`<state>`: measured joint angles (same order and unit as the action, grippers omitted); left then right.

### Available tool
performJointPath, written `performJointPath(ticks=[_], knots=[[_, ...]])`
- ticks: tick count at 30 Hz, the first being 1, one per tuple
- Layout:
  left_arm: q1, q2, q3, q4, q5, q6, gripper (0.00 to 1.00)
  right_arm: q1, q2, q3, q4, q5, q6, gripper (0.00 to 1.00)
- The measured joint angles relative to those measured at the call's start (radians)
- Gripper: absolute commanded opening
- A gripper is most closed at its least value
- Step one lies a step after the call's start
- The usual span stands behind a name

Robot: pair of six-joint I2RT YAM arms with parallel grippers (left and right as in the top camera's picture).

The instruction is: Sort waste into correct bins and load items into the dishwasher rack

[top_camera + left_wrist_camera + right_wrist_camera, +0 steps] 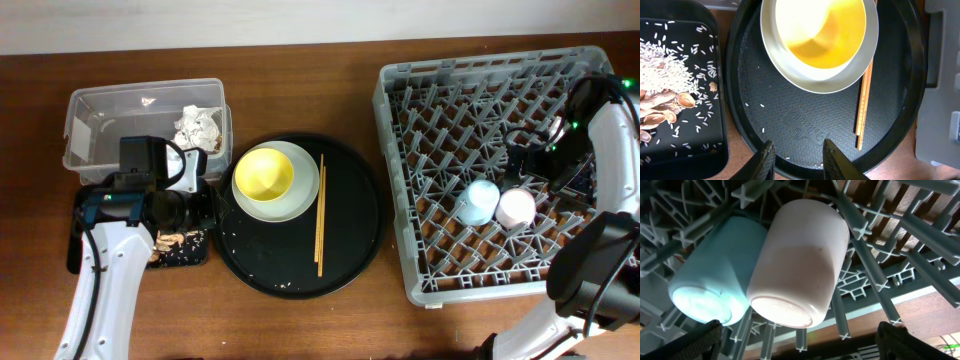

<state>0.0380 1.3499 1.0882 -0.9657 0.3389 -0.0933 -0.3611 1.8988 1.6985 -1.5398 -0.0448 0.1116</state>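
A yellow bowl (263, 174) sits on the pale plate (300, 196) in the round black tray (350, 250), with chopsticks (320, 215) lying to its right. My left gripper (797, 162) hovers over that tray's left rim, part open, nothing between its fingers. The pink cup (800, 265) and the light blue cup (710, 280) lie side by side among the pegs of the grey rack (400, 120). My right gripper (800, 347) stands wide open just behind the pink cup, not touching it. White tissues (198, 127) lie in the clear tub (90, 120).
The shallow black tray (720, 150) beside the round one holds rice grains and brown food scraps (660, 112). A few grains are scattered on the round tray's floor. The left arm covers much of the shallow tray in the overhead view.
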Motion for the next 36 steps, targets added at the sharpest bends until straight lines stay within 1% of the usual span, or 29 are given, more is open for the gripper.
performJointPath(ticks=[6, 9, 13, 15, 18, 26, 30, 33, 35, 36], knots=[[0.0, 0.0, 0.0, -0.003, 0.0, 0.0, 0.31, 0.0, -0.001, -0.014, 0.041, -0.003, 0.131, 0.99], [0.0, 0.0, 0.0, -0.003, 0.0, 0.0, 0.31, 0.006, -0.002, -0.025, 0.061, -0.002, 0.166, 0.99], [0.0, 0.0, 0.0, -0.003, 0.0, 0.0, 0.31, 0.039, -0.005, -0.087, 0.114, -0.002, 0.211, 1.0], [0.0, 0.0, 0.0, -0.004, 0.0, 0.0, 0.31, 0.041, -0.023, -0.114, 0.151, -0.006, 0.233, 0.93], [0.0, 0.0, 0.0, -0.004, 0.0, 0.0, 0.31, 0.042, -0.036, -0.131, 0.165, -0.014, 0.254, 0.88], [0.0, 0.0, 0.0, -0.004, 0.0, 0.0, 0.31, 0.035, -0.036, -0.131, 0.157, -0.014, 0.308, 0.89], [0.0, 0.0, 0.0, -0.004, 0.0, 0.0, 0.31, -0.011, -0.035, -0.145, 0.145, 0.021, 0.331, 0.89], [0.0, 0.0, 0.0, -0.004, 0.0, 0.0, 0.31, -0.019, -0.035, -0.146, 0.143, 0.021, 0.334, 0.88], [0.0, 0.0, 0.0, -0.004, 0.0, 0.0, 0.31, -0.019, -0.035, -0.146, 0.142, 0.021, 0.334, 0.85], [0.0, 0.0, 0.0, -0.004, 0.0, 0.0, 0.31, -0.019, -0.035, -0.146, 0.142, 0.02, 0.334, 0.82]])
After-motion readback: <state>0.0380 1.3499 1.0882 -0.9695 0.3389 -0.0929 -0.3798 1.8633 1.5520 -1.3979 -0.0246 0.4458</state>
